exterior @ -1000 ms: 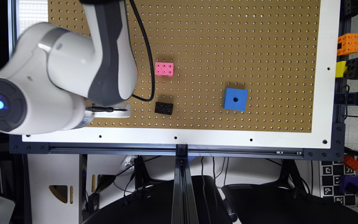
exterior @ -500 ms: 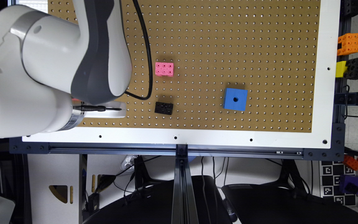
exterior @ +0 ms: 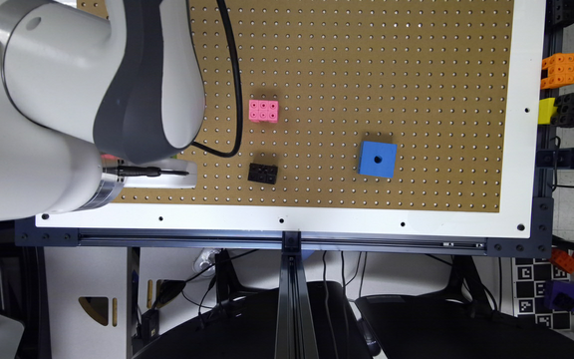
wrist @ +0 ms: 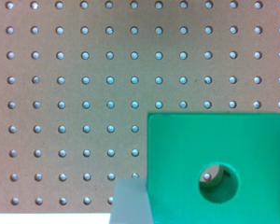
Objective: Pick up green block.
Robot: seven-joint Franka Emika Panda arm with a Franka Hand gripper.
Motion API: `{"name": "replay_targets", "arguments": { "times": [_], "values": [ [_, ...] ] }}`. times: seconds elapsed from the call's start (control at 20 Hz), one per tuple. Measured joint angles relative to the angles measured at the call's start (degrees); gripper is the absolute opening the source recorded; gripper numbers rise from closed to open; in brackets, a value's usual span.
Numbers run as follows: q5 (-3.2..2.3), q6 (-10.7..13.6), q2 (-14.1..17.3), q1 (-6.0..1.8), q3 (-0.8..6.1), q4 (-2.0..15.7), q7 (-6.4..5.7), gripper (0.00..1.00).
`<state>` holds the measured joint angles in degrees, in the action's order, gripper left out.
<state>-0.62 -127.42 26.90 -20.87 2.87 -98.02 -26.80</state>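
Over the pegboard [wrist: 84, 70], the green block [wrist: 214, 158] is held in the gripper, round hole facing up, with one grey finger [wrist: 130, 200] of the gripper [exterior: 167, 173] right beside its edge. The hand is closed on the block. From the exterior view, the arm [exterior: 68, 99] looms over the board; the black brick [exterior: 262, 173] lies between the gripper and the blue cube [exterior: 377, 159], the pink brick [exterior: 263, 110] near the black one.
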Motion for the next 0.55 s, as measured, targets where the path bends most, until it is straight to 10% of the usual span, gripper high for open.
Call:
{"name": "replay_targets", "arguments": {
  "times": [0.55],
  "values": [
    [0.00,4.0,-4.3,0.00,0.01,0.01,0.00,0.00]
  ]
}}
